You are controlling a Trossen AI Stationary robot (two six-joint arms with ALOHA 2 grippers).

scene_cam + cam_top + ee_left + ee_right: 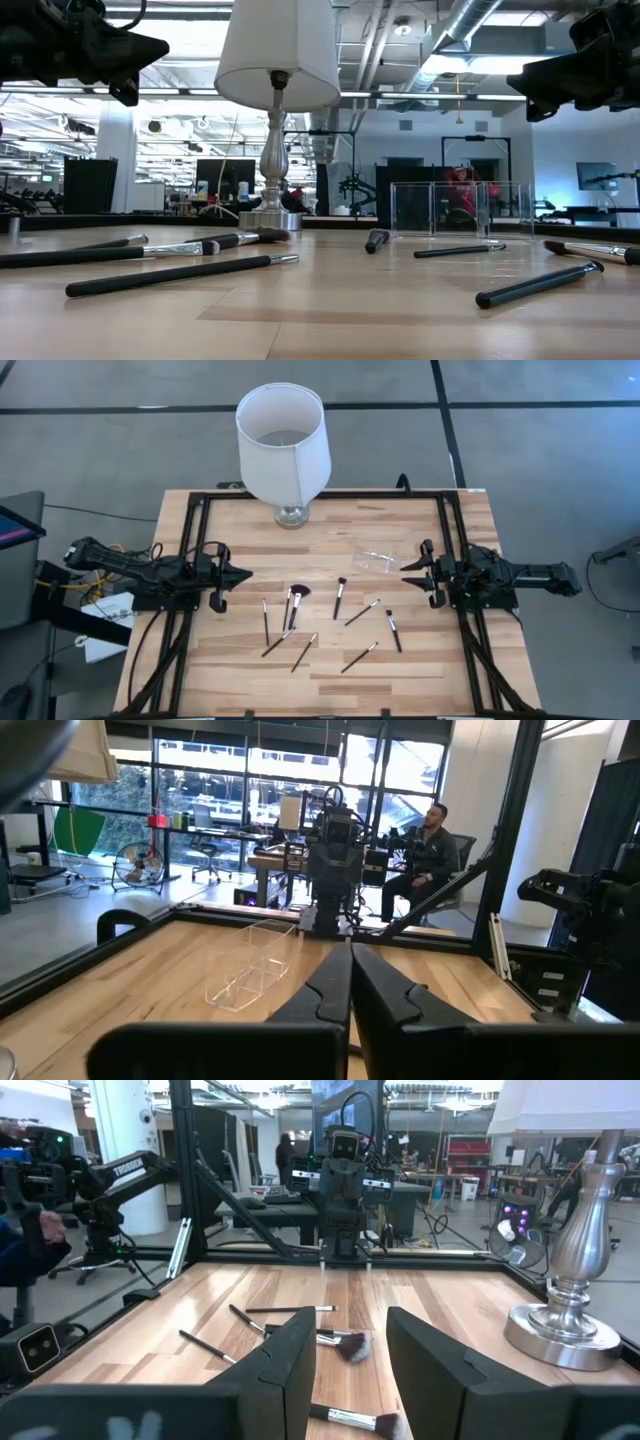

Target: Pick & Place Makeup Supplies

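Note:
Several thin makeup brushes lie flat and scattered on the wooden table's middle, among them a fluffy-headed brush [300,592], a dark-handled brush [393,630] and another brush [265,622]. In the right wrist view the fluffy brush [345,1344] lies ahead of the fingers. My left gripper [246,573] hovers shut at the table's left side, above the surface, its fingers level [350,955]. My right gripper [404,573] hovers open at the right side with nothing between its fingers [350,1325]. Both stand clear of the brushes.
A small clear plastic holder [378,560] rests on the table just in front of my right gripper. A lamp with a large white shade [284,440] stands on its base [291,515] at the far edge. A person [430,845] sits beyond the table.

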